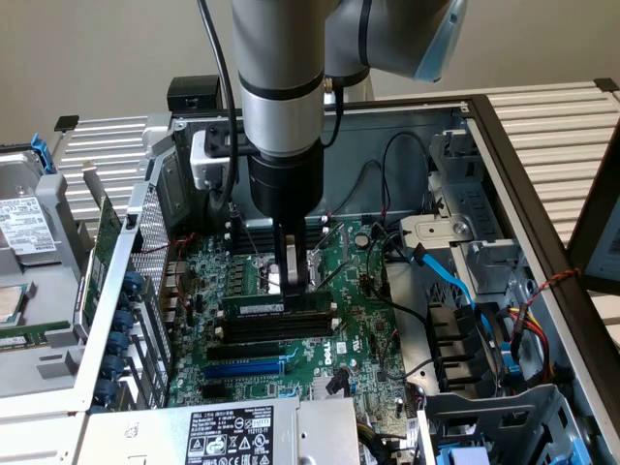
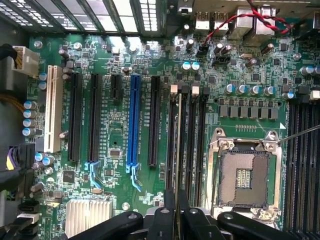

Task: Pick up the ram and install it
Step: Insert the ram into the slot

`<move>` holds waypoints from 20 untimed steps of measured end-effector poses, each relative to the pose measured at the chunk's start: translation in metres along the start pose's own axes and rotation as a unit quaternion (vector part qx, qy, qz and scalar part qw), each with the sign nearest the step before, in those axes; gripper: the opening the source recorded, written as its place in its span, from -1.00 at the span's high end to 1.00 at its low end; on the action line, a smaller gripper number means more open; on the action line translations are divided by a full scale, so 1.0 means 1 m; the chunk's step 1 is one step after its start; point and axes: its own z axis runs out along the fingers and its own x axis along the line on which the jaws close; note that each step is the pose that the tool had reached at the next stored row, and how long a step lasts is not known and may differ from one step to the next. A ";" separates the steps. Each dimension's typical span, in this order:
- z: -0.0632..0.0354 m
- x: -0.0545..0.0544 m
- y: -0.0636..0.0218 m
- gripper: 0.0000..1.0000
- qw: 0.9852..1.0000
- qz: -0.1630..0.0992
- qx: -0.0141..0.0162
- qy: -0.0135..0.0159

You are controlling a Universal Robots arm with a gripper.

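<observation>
The ram (image 1: 254, 306) is a thin green stick with a white label. It lies lengthwise along the long black slots (image 1: 271, 334) in front of the CPU socket. My gripper (image 1: 291, 283) reaches straight down and is shut on the ram's middle. In the wrist view the ram (image 2: 178, 150) shows edge-on as a thin line, pinched between my black fingers (image 2: 165, 220). It runs along the group of black slots (image 2: 192, 145) with white end clips. Whether it is pressed fully into the slot I cannot tell.
A blue expansion slot (image 2: 133, 120) and several black ones lie beside the memory slots. The open CPU socket (image 2: 244, 177) sits on the other side. Blue and black cables (image 1: 450, 281) and drive bays crowd the exterior view's right. The power supply (image 1: 228, 436) lies in front.
</observation>
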 end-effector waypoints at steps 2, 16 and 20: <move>0.0007 0.000 0.0000 0.73 1.000 0.000 0.000 0.000; 0.0063 0.001 0.0000 0.73 1.000 0.001 0.000 0.002; 0.0067 0.001 0.0001 0.73 1.000 0.002 0.000 0.002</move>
